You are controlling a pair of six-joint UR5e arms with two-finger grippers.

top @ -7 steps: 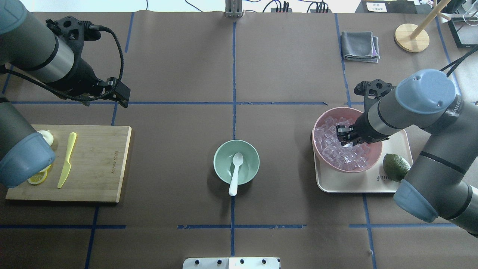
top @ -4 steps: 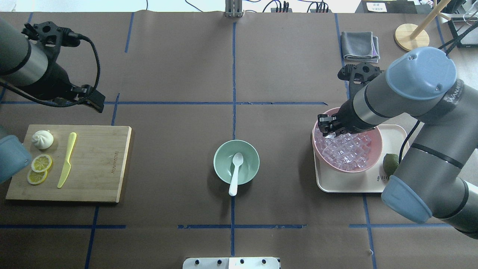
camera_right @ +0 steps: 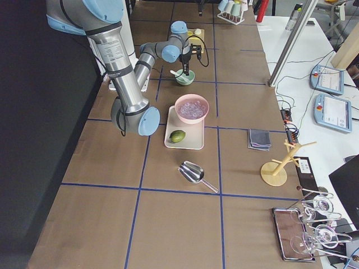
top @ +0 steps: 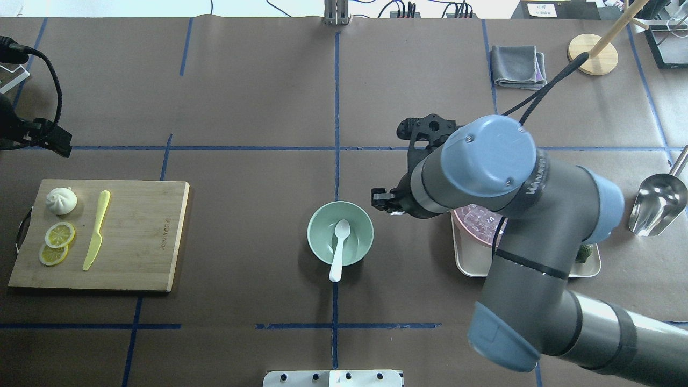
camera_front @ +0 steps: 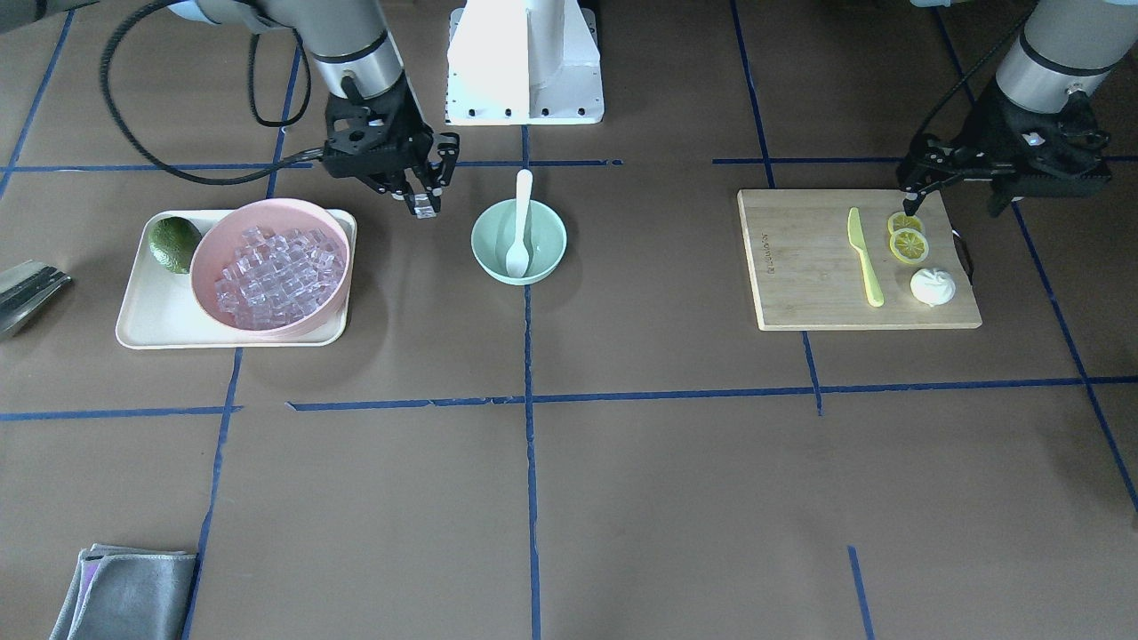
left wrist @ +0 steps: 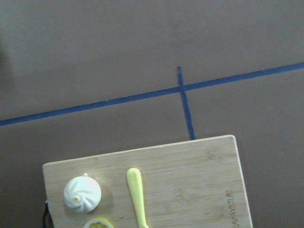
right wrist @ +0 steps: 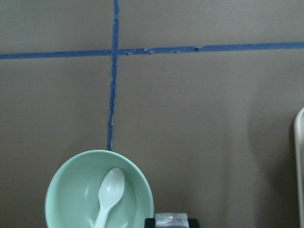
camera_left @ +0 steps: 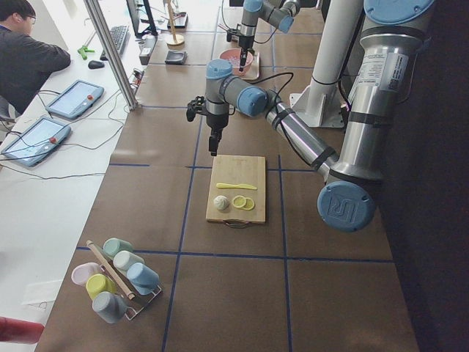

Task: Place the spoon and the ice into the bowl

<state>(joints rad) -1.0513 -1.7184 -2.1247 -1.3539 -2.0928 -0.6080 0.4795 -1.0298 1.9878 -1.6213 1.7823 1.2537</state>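
The white spoon [top: 338, 246] lies in the mint-green bowl [top: 321, 223], scoop inside and handle over the near rim. My right gripper [camera_front: 425, 206] is shut on one clear ice cube [camera_front: 426, 212] and hangs above the table between the pink bowl and the mint-green bowl. The right wrist view shows the cube [right wrist: 172, 219] between the pads, just right of the bowl [right wrist: 71, 190]. My left gripper [camera_front: 949, 206] is open and empty above the back edge of the cutting board.
The pink bowl [camera_front: 206, 238] full of ice cubes stands on a cream tray [camera_front: 151, 313] with a green fruit [camera_front: 174, 243]. The cutting board [camera_front: 800, 267] holds a yellow-green knife [camera_front: 864, 258], lemon slices and a bun. A metal scoop [top: 658, 204] lies far right.
My right gripper rose out of the pink bowl with an ice cube and moved left towards the mint-green bowl. My left arm drew back to the left.
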